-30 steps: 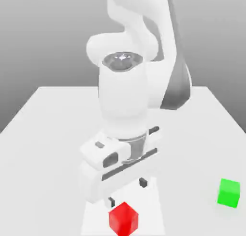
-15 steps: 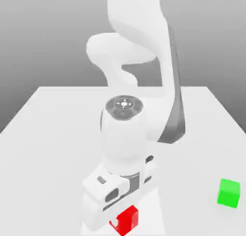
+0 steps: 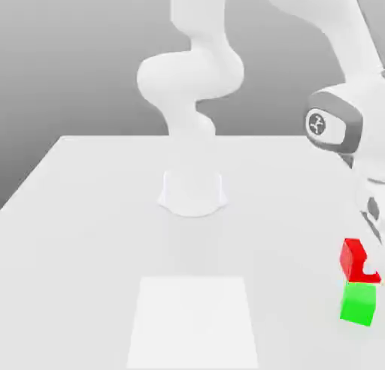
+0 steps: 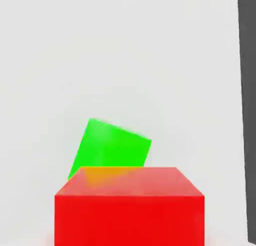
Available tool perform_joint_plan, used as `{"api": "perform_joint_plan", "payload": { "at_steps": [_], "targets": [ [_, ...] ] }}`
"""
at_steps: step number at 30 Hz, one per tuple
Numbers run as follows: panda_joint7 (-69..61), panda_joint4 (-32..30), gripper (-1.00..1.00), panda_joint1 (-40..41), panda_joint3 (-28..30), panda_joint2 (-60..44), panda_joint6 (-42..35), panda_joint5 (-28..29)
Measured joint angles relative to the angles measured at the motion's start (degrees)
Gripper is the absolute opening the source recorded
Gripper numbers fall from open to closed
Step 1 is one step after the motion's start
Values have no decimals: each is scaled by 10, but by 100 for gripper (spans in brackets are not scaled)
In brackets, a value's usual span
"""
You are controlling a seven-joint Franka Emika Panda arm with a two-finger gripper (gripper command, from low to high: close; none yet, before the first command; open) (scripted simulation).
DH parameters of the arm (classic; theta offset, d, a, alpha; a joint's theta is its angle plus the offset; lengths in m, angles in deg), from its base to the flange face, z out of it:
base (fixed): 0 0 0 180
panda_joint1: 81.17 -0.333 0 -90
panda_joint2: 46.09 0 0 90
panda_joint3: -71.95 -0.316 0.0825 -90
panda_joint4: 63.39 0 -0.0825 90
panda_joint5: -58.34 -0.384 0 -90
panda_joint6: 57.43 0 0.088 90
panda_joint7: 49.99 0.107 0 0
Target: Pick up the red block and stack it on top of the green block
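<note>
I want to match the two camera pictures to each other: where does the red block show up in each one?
Exterior view: the red block sits near the exterior view's right edge, low in the picture, just above the green block.
Hand view: the red block is the large cube closest to the camera, with the green one beyond it.
Shared landmark: the green block on the white table.

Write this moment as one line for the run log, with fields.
phase: carry | gripper: shut on red block | red block: above green block, not released | green block: on table
</note>
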State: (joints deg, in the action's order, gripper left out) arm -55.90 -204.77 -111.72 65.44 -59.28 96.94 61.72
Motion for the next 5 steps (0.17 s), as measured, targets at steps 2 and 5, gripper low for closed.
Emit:
{"api": "perform_joint_plan", "payload": {
  "at_steps": [2, 5],
  "targets": [
    [6, 2, 100, -7, 6, -30, 29, 9],
    [6, 2, 100, -7, 6, -30, 28, 9]
  ]
}}
